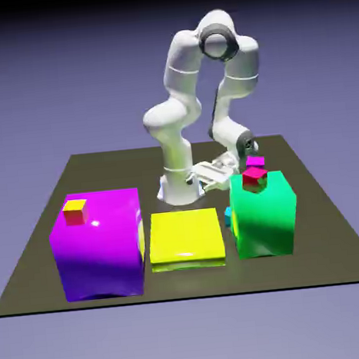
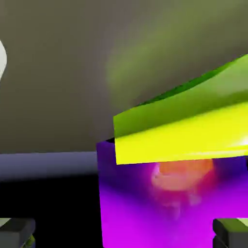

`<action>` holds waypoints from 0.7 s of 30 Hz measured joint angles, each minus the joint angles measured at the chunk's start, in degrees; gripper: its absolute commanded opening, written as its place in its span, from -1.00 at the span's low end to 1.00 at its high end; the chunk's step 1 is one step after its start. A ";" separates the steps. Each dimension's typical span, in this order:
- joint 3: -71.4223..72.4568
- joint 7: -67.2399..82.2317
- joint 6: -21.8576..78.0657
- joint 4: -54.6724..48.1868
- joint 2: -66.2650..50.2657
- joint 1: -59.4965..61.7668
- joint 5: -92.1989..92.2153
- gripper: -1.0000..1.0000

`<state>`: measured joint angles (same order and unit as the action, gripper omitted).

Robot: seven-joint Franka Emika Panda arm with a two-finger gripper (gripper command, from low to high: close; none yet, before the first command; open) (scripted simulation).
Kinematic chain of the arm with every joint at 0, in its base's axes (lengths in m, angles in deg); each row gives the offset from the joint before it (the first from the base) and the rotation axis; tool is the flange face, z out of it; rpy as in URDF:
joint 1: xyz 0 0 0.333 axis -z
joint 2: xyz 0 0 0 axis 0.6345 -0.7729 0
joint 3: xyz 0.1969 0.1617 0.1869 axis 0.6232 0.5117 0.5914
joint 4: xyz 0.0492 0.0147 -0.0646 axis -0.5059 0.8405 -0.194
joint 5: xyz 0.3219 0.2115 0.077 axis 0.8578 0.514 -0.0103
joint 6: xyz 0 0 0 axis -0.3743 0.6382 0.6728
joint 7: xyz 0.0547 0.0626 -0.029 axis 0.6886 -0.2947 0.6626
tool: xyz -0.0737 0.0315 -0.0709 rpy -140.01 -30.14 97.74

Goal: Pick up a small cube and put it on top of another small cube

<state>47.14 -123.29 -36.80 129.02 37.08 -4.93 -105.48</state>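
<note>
Screening cyan cube [image 1: 228,217] (partly): green block [image 1: 262,221].

Simulated robot lab; white arm [image 1: 180,86], dark table [image 1: 185,282], plain blue-violet backdrop [image 1: 50,87]

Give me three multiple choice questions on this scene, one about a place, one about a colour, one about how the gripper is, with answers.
1. Where is the crimson cube?
A. On the yellow slab
B. On the green block
C. On the purple block

2. What colour is the top of the small cube on the purple block?
A. Yellow
B. Cyan
C. White

3. How is the gripper?
A. Shut on a cube
B. Shut, empty
C. Open, empty

1 B: it sits on the green top.
2 A: its upper face is yellow.
3 C: the fingertips stand wide apart, holding nothing.
</note>
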 measured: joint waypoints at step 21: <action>-7.06 4.22 -3.38 -3.94 -10.56 4.71 -48.02 -1.00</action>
<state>40.08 -119.07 -40.18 125.08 26.52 -0.22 -153.49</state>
